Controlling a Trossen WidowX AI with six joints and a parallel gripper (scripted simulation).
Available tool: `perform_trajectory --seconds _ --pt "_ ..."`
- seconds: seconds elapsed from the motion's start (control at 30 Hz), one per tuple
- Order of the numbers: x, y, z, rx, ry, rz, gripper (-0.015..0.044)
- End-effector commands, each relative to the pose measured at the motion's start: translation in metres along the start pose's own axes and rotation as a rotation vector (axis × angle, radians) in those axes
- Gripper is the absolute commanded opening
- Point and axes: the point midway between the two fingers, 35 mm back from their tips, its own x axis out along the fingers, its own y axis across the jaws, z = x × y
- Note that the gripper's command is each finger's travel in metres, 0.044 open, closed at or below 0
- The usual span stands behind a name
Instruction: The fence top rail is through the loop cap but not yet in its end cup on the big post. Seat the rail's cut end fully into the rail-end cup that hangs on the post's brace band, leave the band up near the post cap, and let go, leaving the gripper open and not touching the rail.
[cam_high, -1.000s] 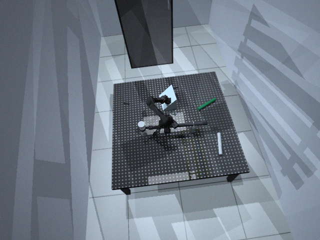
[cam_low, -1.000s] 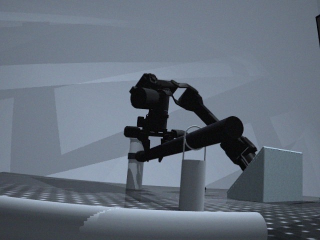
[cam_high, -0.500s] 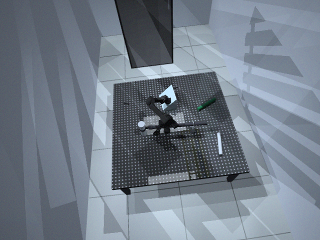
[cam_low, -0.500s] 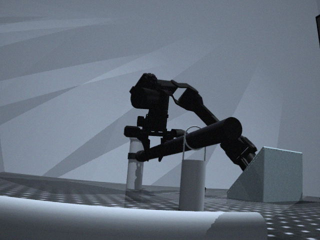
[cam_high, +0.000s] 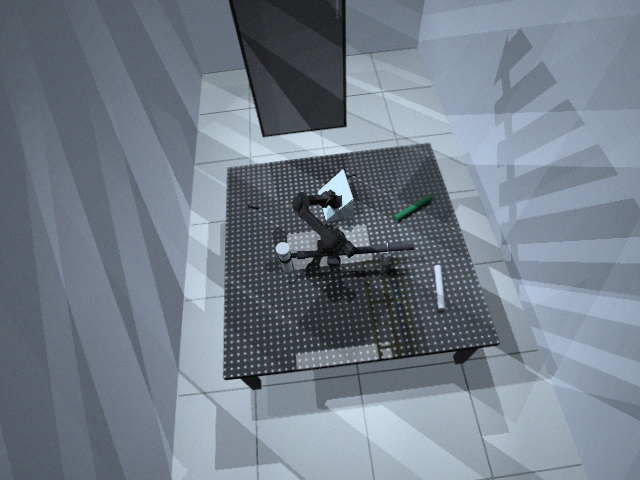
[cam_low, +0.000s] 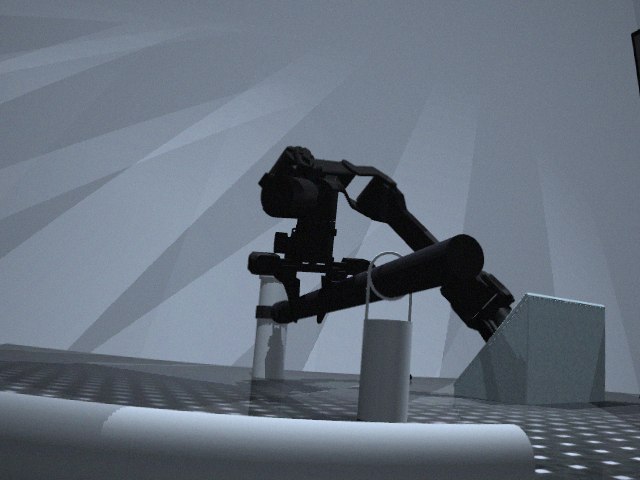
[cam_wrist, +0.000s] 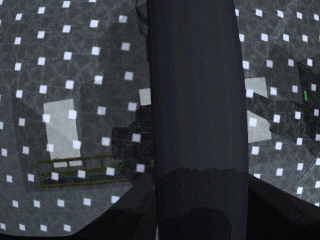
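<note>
Rail (cam_high: 369, 249) (cam_low: 429, 266) (cam_wrist: 200, 100) is through the loop cap (cam_low: 385, 361) (cam_high: 385, 262) and clamped in the fingers (cam_low: 309, 310) above the bench (cam_high: 268, 320) (cam_low: 584, 444); its far end is at the rail-end cup (cam_low: 275, 312) (cam_high: 300, 254) on the big post (cam_low: 269, 351) (cam_high: 282, 250), seating depth not readable. Full seating, if lacking, and release remain. Long axis runs post to post, nearly level, cut end toward the big post.

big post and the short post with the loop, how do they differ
The big post is taller and narrower-looking in the exterior view; the short post looks squatter.
The big post wears a dark band near its top, while the short post carries a thin wire loop above its top.
Both stand upright.
</note>
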Motion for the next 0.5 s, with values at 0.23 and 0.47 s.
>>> perform_trajectory --seconds 0.23,0.47 --pt "0.0008 0.0005 0.0073 0.000 -0.001 0.002 0.0000" --pt "0.0008 0.0005 0.0121 0.000 -0.001 0.002 0.0000"
